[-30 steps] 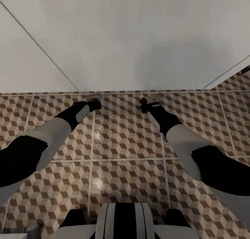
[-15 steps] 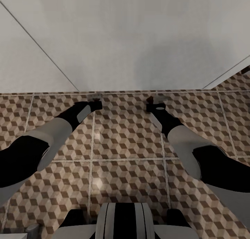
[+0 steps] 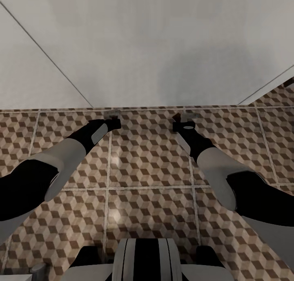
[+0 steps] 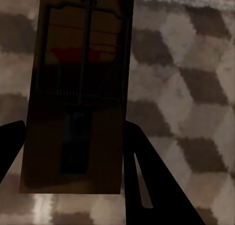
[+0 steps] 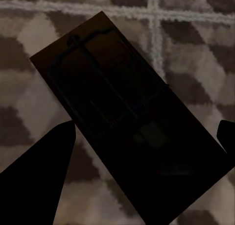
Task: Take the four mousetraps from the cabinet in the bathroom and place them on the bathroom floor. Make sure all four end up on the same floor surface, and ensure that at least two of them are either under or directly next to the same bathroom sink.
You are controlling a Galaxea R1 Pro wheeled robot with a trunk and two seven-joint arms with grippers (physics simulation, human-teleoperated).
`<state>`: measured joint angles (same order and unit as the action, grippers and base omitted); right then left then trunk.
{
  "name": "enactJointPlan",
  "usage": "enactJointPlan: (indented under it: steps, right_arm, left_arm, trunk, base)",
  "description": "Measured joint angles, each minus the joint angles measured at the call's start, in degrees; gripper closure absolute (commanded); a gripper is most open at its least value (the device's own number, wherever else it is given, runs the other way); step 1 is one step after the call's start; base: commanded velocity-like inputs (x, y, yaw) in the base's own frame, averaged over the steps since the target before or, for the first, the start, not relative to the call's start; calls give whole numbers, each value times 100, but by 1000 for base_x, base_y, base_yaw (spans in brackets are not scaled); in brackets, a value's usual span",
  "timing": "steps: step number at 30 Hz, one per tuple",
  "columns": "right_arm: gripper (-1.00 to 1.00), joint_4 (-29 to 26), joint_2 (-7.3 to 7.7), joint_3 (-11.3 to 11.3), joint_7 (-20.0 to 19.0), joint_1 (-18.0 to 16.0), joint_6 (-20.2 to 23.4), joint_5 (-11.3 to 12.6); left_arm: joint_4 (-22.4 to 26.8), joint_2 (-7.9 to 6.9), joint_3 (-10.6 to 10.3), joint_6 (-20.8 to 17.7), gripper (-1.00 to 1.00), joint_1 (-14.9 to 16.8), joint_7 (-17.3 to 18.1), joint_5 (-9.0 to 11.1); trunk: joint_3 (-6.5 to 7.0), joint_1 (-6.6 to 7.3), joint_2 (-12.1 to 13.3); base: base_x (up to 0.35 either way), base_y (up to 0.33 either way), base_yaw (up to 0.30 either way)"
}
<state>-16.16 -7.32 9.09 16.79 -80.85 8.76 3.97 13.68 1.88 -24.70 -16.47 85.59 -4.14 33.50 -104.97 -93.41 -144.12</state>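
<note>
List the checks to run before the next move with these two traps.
1. Left mousetrap sits between the left gripper jaws, both long edges against them: ok.
2. Right mousetrap gripped by the right gripper: cannot tell; it lies diagonally between widely spread jaws.
3. Patterned bathroom floor beneath both traps: ok.
4. Traps resting on the tiles: cannot tell.
5. Both grippers low, near the floor's far edge: ok.
6. White surface ahead is the sink: cannot tell.
</note>
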Motion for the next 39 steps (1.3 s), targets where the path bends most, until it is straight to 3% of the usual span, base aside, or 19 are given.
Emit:
enactJointPlan:
  steps: [39]
  right_arm:
    - [100,0,-15,25,-14,-9,156,-26]
  left_arm:
    - [0,2,-6,0,100,-45,4,0]
  trunk:
    - [0,0,0]
  base:
    - [16,0,0]
